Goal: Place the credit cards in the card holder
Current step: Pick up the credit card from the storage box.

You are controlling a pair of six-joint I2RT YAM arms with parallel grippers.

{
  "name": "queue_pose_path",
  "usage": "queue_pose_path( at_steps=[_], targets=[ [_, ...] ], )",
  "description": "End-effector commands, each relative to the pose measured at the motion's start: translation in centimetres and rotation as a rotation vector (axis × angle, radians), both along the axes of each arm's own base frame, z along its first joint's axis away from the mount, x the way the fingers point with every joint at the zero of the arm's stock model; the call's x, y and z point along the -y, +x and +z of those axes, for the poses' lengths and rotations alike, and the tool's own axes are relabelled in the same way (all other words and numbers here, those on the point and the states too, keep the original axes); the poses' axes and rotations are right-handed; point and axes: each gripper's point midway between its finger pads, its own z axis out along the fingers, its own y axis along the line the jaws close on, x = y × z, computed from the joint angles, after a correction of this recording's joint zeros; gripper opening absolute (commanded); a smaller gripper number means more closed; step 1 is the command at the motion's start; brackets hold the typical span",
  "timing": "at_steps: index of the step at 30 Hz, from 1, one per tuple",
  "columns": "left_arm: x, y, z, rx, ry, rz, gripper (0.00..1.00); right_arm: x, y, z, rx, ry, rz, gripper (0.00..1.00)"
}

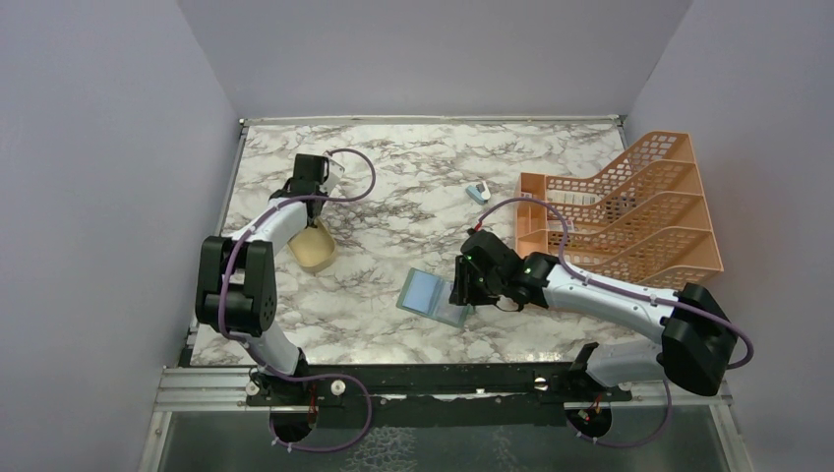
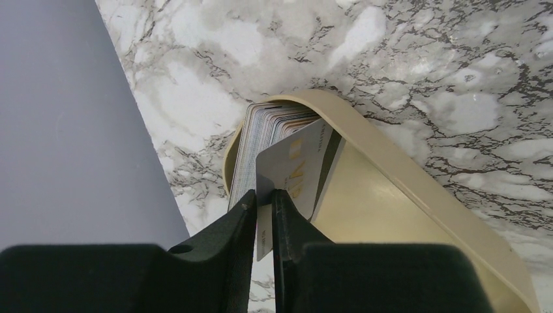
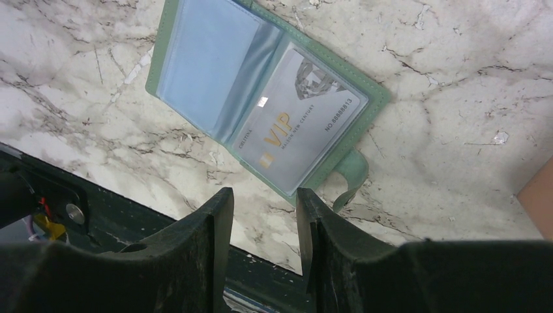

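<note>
While at the dish [image 2: 404, 215], left claw [image 2: 264, 197] closing on pale card [image 2: 293, 163]; right claw [image 3: 264, 195] ajar.

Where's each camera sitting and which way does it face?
Top external: above and behind, facing down at the table; both arms show.
Left wrist: on left arm, past its tool to a card at the dish.
Right wrist: on right arm, past its open tool to the card holder.
Shared: card holder, top and right wrist.

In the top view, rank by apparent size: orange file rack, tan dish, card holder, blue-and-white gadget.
1. orange file rack
2. card holder and tan dish: about alike, both partly hidden, so unranked
3. blue-and-white gadget
</note>
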Motion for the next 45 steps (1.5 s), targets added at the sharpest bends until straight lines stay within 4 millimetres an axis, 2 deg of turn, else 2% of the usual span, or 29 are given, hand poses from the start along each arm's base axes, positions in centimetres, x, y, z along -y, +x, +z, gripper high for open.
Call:
queue_pose_path(
  at_steps=[1, 5, 10, 17, 23, 27, 33, 38, 41, 45],
  targets=[
    [-0.1, 0.6, 2.9, 0.063, 0.001, 0.016, 0.15, -0.1, 0.0, 0.8, 0.005, 0.027, -0.010, 0.41],
    [0.9, 0.2, 3.6, 0.055, -0.042, 0.007, 0.10, -0.1, -0.1, 0.7, 0.001, 0.034, -0.007, 0.41],
    [2.6, -0.3, 6.0, 0.092, -0.161, 0.006, 0.00, 0.0, -0.3, 0.8, 0.002, 0.034, 0.000, 0.41],
    [4.3, -1.5, 9.7, 0.184, -0.301, 0.008, 0.00, -0.3, 0.3, 1.5, 0.035, 0.047, 0.000, 0.41],
    [6.8, -2.1, 13.5, 0.293, -0.513, 0.043, 0.00, -1.4, 0.8, 3.9, 0.092, 0.156, -0.009, 0.41],
    [10.5, -3.1, 14.8, 0.277, -0.743, 0.003, 0.00, -2.5, 1.0, 6.9, 0.172, 0.291, 0.017, 0.41],
    [16.6, -6.3, 15.5, 0.106, -1.083, -0.112, 0.00, -2.8, 1.0, 12.0, 0.321, 0.480, 0.042, 0.41],
    [21.3, -10.6, 15.2, -0.131, -1.359, -0.267, 0.00, -3.2, 0.8, 14.8, 0.331, 0.537, 0.048, 0.41],
    [22.7, -12.7, 15.1, -0.214, -1.474, -0.340, 0.00, -4.3, 0.1, 15.9, 0.305, 0.571, 0.103, 0.41],
    [23.7, -14.8, 14.8, -0.256, -1.545, -0.391, 0.00, -5.0, -0.1, 16.5, 0.286, 0.628, 0.105, 0.42]
  ],
)
